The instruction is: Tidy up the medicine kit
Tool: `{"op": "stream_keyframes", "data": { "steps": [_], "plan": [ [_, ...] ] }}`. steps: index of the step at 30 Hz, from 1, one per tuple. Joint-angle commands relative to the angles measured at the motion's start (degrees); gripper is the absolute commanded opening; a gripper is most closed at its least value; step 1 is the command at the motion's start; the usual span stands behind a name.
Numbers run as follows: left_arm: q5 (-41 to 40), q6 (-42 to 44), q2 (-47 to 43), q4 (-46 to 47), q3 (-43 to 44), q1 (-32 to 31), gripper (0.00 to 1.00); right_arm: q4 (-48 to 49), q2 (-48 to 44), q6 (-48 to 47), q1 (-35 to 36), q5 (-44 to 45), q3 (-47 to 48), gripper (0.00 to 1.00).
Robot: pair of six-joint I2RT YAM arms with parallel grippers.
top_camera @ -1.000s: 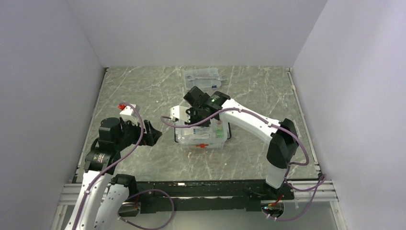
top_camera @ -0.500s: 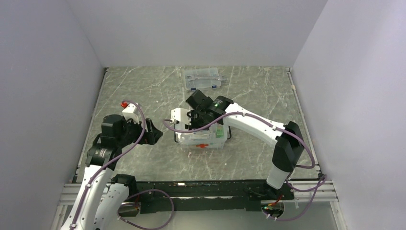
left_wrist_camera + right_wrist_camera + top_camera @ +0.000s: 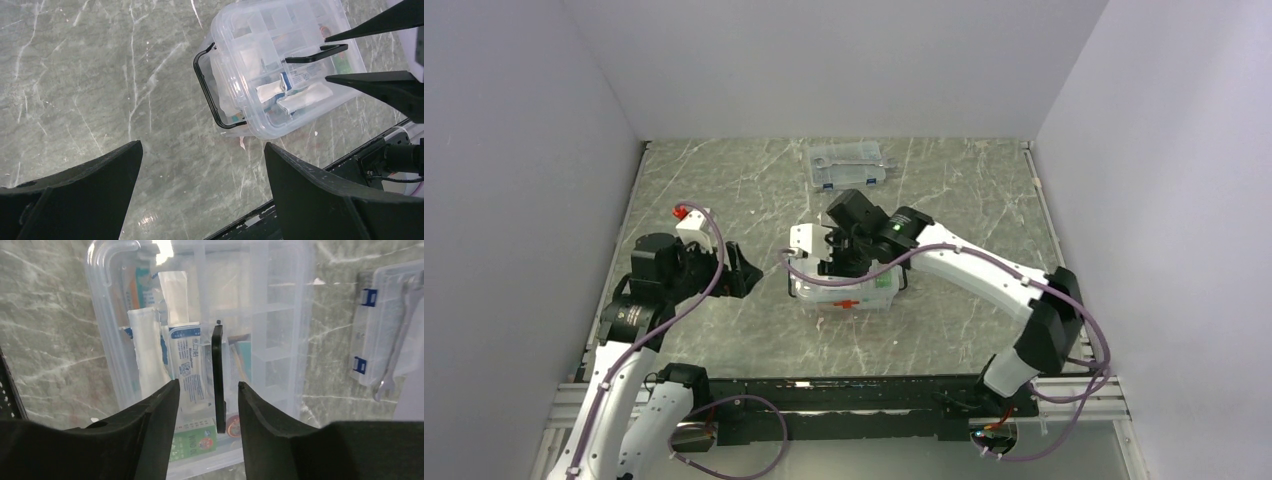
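The medicine kit [image 3: 849,292], a clear plastic box with its clear lid on, sits mid-table. White packets [image 3: 146,352], a green box [image 3: 192,442] and a clear divided tray [image 3: 272,347] show through the lid. My right gripper [image 3: 836,256] hangs straight over it. Its fingers [image 3: 150,415] stand open on either side of the lid's black handle [image 3: 217,375], with a gap on each side. My left gripper [image 3: 742,275] is wide open just left of the kit [image 3: 280,65], well above the bare table [image 3: 201,147], holding nothing.
A flatter clear case with blue latches [image 3: 849,165] holding metal tools lies behind the kit near the back wall, and also shows in the right wrist view [image 3: 385,325]. A black bail handle [image 3: 207,95] lies at the kit's end nearest my left gripper. White walls enclose the marble table.
My right gripper's fingers have opened off the lid's black handle, and that arm has shifted slightly right. The left gripper stays wide open, barely moved.
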Motion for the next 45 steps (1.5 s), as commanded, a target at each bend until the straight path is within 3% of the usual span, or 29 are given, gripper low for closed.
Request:
{"op": "stream_keyframes", "data": {
  "steps": [1, 5, 8, 10, 11, 13, 14, 23, 32, 34, 38, 45],
  "plan": [
    [1.8, -0.5, 1.0, 1.5, 3.0, -0.2, 0.99, 9.2, -8.3, 3.4, -1.1, -0.2, -2.9, 0.52],
    [3.8, -1.5, 2.1, 2.8, 3.5, -0.2, 0.99, 17.0, -14.1, 8.1, -3.4, 0.4, -6.6, 0.60],
    [6.3, -2.3, 3.2, 4.0, 3.7, -0.2, 0.99, 23.2, -17.5, 15.6, -6.8, -0.5, -8.6, 0.59],
    [7.1, -2.6, 4.0, 4.5, 3.9, -0.2, 0.99, 25.1, -18.3, 21.3, -9.5, -3.0, -8.8, 0.47],
    [7.3, -2.7, 4.4, 4.9, 3.9, -0.2, 1.00, 25.6, -18.4, 24.4, -10.8, -4.0, -8.6, 0.36],
    [8.0, -3.3, 5.1, 5.6, 4.0, -0.2, 0.99, 24.7, -17.5, 28.6, -12.5, -7.7, -7.4, 0.02],
    [8.4, -3.7, 5.5, 6.1, 3.9, -0.2, 0.99, 24.0, -16.7, 29.6, -12.9, -9.0, -6.9, 0.00],
    [10.8, -6.9, 10.2, 9.1, 3.3, -0.3, 0.99, 27.0, -13.7, 39.1, -12.9, -10.9, -10.4, 0.00],
    [11.1, -8.6, 12.0, 10.9, 1.7, -0.3, 0.99, 30.5, -14.6, 40.5, -12.2, -12.8, -16.2, 0.00],
    [11.2, -8.7, 12.4, 11.0, 1.4, -0.3, 0.99, 31.7, -15.4, 38.2, -12.1, -13.3, -17.1, 0.07],
    [10.7, -8.7, 12.7, 11.5, 0.3, -0.3, 0.99, 33.2, -15.9, 33.2, -12.2, -15.6, -17.1, 0.37],
    [9.9, -11.5, 13.3, 13.2, -1.9, -0.2, 0.99, 36.9, -15.6, 21.1, -12.7, -31.9, -18.7, 0.61]
  ]
}}
